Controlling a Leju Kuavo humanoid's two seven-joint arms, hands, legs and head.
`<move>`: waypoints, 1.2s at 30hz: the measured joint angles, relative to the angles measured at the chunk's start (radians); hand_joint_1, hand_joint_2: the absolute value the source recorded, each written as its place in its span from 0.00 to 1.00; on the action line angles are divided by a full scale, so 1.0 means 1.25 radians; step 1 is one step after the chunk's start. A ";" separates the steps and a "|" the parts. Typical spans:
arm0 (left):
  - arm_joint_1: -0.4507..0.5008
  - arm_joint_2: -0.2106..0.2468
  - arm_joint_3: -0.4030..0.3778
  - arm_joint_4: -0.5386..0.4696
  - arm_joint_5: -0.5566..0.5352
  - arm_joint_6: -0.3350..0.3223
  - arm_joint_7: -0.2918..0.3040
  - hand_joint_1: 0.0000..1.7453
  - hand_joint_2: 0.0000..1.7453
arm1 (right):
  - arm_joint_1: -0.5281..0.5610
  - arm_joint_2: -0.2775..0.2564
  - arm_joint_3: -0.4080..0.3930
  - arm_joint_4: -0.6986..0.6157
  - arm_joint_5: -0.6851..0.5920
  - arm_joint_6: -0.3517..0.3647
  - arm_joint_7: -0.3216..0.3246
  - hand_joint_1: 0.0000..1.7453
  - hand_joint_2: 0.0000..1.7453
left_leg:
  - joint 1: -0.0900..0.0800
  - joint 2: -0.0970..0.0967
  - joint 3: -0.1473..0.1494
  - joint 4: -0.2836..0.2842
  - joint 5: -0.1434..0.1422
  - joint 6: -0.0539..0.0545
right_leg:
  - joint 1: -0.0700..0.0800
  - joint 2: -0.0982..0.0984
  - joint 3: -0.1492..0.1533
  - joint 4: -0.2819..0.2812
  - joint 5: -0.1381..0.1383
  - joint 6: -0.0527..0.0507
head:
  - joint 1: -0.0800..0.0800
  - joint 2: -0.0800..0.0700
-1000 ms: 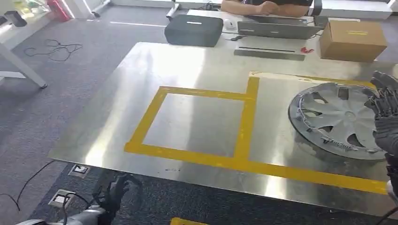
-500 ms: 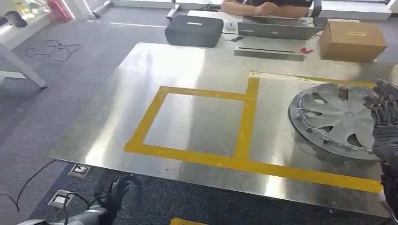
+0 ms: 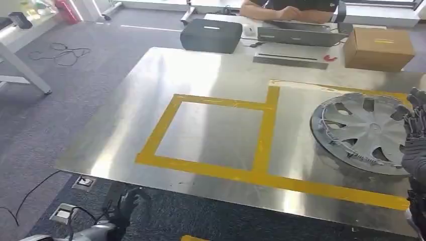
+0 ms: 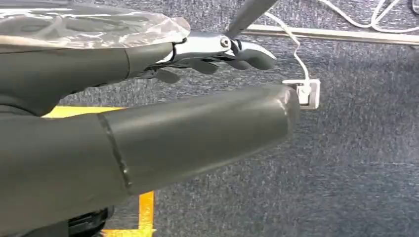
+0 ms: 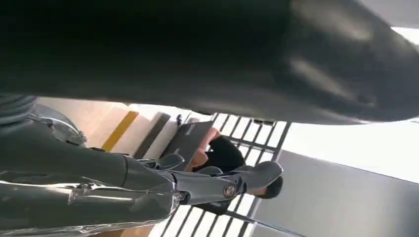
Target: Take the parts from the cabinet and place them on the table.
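Far left, head view: white table leg (image 3: 25, 75) on grey carpet (image 3: 75, 125), loose black cable (image 3: 70, 51) beside it. A floor socket box (image 3: 63, 214) sits on the carpet below the counter's near left corner; in the left wrist view the same kind of white socket box (image 4: 307, 93) lies on carpet with a white cable plugged in.

Left hand (image 3: 123, 208): hangs low, below the near edge of the counter, over carpet. Left wrist view shows its fingers (image 4: 237, 52) extended and apart, nothing between them. Holding nothing.

Counter (image 3: 211, 70): bare brushed metal, marked with yellow tape (image 3: 263, 135). The tape frames 1 closed rectangle left of centre and a second bay to its right.

Beyond the counter: dark grey case (image 3: 211, 35), grey laptop (image 3: 296, 35), a small red item (image 3: 330, 58), cardboard box (image 3: 379, 47). A person (image 3: 289, 10) in a dark top sits behind the laptop, hands together.

Wheel cover (image 3: 364, 133): silver, multi-spoke, lying in the right taped bay of the counter, slightly tilted, face up, wire ring visible along its near rim.

Right hand (image 3: 414, 135): at the wheel cover's right edge, dark fingers (image 3: 414, 108) spread above the rim. Cannot tell whether it touches or grips the cover. In the right wrist view the fingers (image 5: 247, 180) are stretched out, with nothing visibly enclosed.
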 joint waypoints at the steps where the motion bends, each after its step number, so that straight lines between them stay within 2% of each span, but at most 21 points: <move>1: -0.001 0.005 0.000 0.000 0.000 0.002 0.000 0.00 0.00 | -0.001 0.000 0.000 -0.002 0.002 0.000 0.001 0.00 0.00 | -0.003 -0.001 -0.003 0.005 -0.001 -0.008 | 0.003 0.004 0.024 -0.038 -0.011 0.002 | 0.004 0.000; 2: -0.003 0.003 0.000 0.000 0.000 0.002 0.000 0.00 0.00 | 0.002 0.000 0.000 -0.004 0.003 -0.001 0.002 0.00 0.00 | -0.002 -0.003 -0.002 0.006 0.002 -0.013 | 0.008 0.016 0.020 -0.020 0.005 -0.016 | 0.001 0.000; 6: -0.005 0.002 -0.001 -0.002 0.002 0.002 0.000 0.00 0.00 | 0.004 0.000 -0.001 -0.006 0.013 -0.007 0.011 0.00 0.00 | 0.001 -0.003 -0.009 0.016 0.000 -0.033 | 0.005 0.014 0.011 -0.026 0.006 -0.042 | -0.002 0.000; 7: -0.006 0.002 -0.001 -0.002 0.002 0.002 0.000 0.00 0.00 | 0.004 0.000 -0.001 -0.009 0.014 -0.008 0.012 0.00 0.00 | 0.001 0.002 -0.024 0.050 -0.034 -0.034 | 0.007 0.014 0.006 -0.026 0.010 -0.048 | -0.005 0.000; 9: -0.008 0.002 -0.001 -0.002 0.003 0.002 0.000 0.00 0.00 | 0.005 0.000 -0.001 -0.011 0.014 -0.009 0.013 0.00 0.00 | 0.000 0.004 -0.082 0.193 -0.121 -0.037 | 0.012 0.013 -0.007 -0.025 0.018 -0.058 | -0.010 0.000; 11: -0.008 0.002 -0.001 -0.002 0.005 0.002 0.000 0.00 0.00 | 0.009 0.000 -0.001 -0.011 0.011 -0.013 0.020 0.00 0.00 | -0.002 0.004 -0.117 0.294 -0.160 -0.035 | 0.019 0.012 -0.019 -0.024 0.026 -0.062 | -0.015 0.000; 13: -0.008 0.001 -0.001 -0.002 0.007 0.002 0.000 0.00 0.00 | 0.011 0.000 -0.001 -0.012 0.007 -0.017 0.023 0.00 0.00 | -0.007 0.004 -0.075 0.243 -0.126 -0.024 | 0.027 0.013 -0.027 -0.024 0.033 -0.064 | -0.016 0.000; 15: -0.012 0.002 -0.001 -0.002 0.008 0.002 0.000 0.00 0.00 | 0.011 0.000 -0.001 -0.017 0.007 -0.023 0.027 0.00 0.00 | -0.019 0.003 0.021 0.092 -0.076 -0.001 | 0.033 0.013 -0.030 -0.024 0.038 -0.064 | -0.018 0.000; 16: -0.013 0.007 -0.001 -0.002 0.008 0.002 -0.001 0.00 0.00 | 0.011 0.001 -0.001 -0.019 0.007 -0.024 0.027 0.00 0.00 | -0.027 0.003 0.062 0.031 -0.076 0.013 | 0.033 0.012 -0.031 -0.024 0.039 -0.063 | -0.017 0.000; 17: -0.016 0.006 -0.002 -0.005 0.008 0.002 -0.001 0.00 0.00 | 0.012 0.001 -0.001 -0.021 0.007 -0.024 0.027 0.00 0.00 | -0.028 0.013 0.069 0.015 -0.070 0.012 | 0.037 0.011 -0.033 -0.024 0.041 -0.060 | -0.016 0.000; 20: -0.018 0.008 -0.002 -0.005 0.008 0.001 -0.002 0.00 0.00 | 0.016 0.001 -0.001 -0.024 0.013 -0.029 0.033 0.00 0.00 | -0.033 0.011 0.066 0.005 -0.063 0.018 | 0.032 0.009 -0.033 -0.027 0.049 -0.048 | -0.018 0.000; 21: -0.017 0.007 -0.003 -0.005 0.008 -0.002 -0.002 0.00 0.00 | 0.017 0.001 -0.002 -0.030 0.020 -0.031 0.037 0.00 0.00 | -0.022 0.014 0.069 -0.010 -0.053 0.020 | 0.037 0.010 -0.035 -0.024 0.046 -0.045 | -0.015 0.000; 23: -0.020 0.006 -0.003 -0.006 0.008 -0.005 -0.002 0.00 0.00 | 0.020 0.001 -0.003 -0.035 0.031 -0.032 0.045 0.00 0.00 | -0.021 0.017 0.064 -0.014 -0.046 0.025 | 0.033 0.009 -0.066 0.047 -0.021 -0.038 | -0.008 0.000; 25: -0.020 0.005 -0.005 -0.006 0.008 -0.007 -0.002 0.00 0.00 | 0.027 0.001 -0.003 -0.036 0.037 -0.033 0.051 0.00 0.00 | -0.020 0.017 0.055 -0.013 -0.039 0.025 | 0.026 0.009 -0.113 0.190 -0.097 -0.029 | -0.003 0.000; 26: -0.020 0.005 -0.006 -0.006 0.008 -0.009 -0.002 0.00 0.00 | 0.030 0.001 -0.003 -0.035 0.038 -0.032 0.054 0.00 0.00 | -0.020 0.017 0.050 -0.012 -0.036 0.024 | 0.024 0.009 -0.124 0.232 -0.111 -0.024 | -0.002 0.000; 28: -0.019 0.004 -0.006 -0.006 0.008 -0.010 -0.002 0.00 0.00 | 0.031 0.001 -0.002 -0.036 0.037 -0.027 0.057 0.00 0.00 | -0.017 0.017 0.041 -0.008 -0.032 0.020 | 0.017 0.007 -0.095 0.203 -0.083 -0.019 | -0.001 0.000; 30: -0.020 0.002 -0.006 -0.006 0.008 -0.011 -0.002 0.00 0.00 | 0.030 0.001 -0.002 -0.036 0.036 -0.024 0.059 0.00 0.00 | -0.013 0.017 0.035 0.001 -0.030 0.014 | 0.010 0.004 -0.002 0.049 -0.016 -0.011 | -0.001 0.000; 31: -0.021 0.003 -0.006 -0.006 0.008 -0.011 -0.002 0.00 0.00 | 0.030 0.001 -0.002 -0.037 0.036 -0.024 0.059 0.00 0.00 | -0.014 0.017 0.030 0.008 -0.031 0.009 | 0.007 0.003 0.029 -0.015 -0.018 -0.006 | 0.001 0.000; 32: -0.022 0.003 -0.006 -0.006 0.008 -0.011 -0.003 0.00 0.00 | 0.028 0.001 -0.002 -0.038 0.036 -0.024 0.060 0.00 0.00 | -0.017 0.015 0.022 0.015 -0.029 0.004 | 0.016 0.008 0.046 -0.026 -0.017 -0.012 | 0.004 0.000; 35: -0.021 0.004 -0.006 -0.006 0.008 -0.011 -0.003 0.00 0.00 | 0.030 0.001 -0.002 -0.040 0.036 -0.023 0.060 0.00 0.00 | -0.017 0.015 0.014 0.017 -0.015 -0.013 | 0.017 0.009 0.027 -0.018 -0.010 -0.024 | -0.001 0.000; 36: -0.021 0.006 -0.006 -0.006 0.008 -0.011 -0.003 0.00 0.00 | 0.028 0.001 -0.002 -0.040 0.036 -0.023 0.060 0.00 0.00 | -0.017 0.015 0.009 0.020 -0.016 -0.017 | 0.011 0.007 0.021 -0.024 -0.003 -0.036 | 0.002 0.000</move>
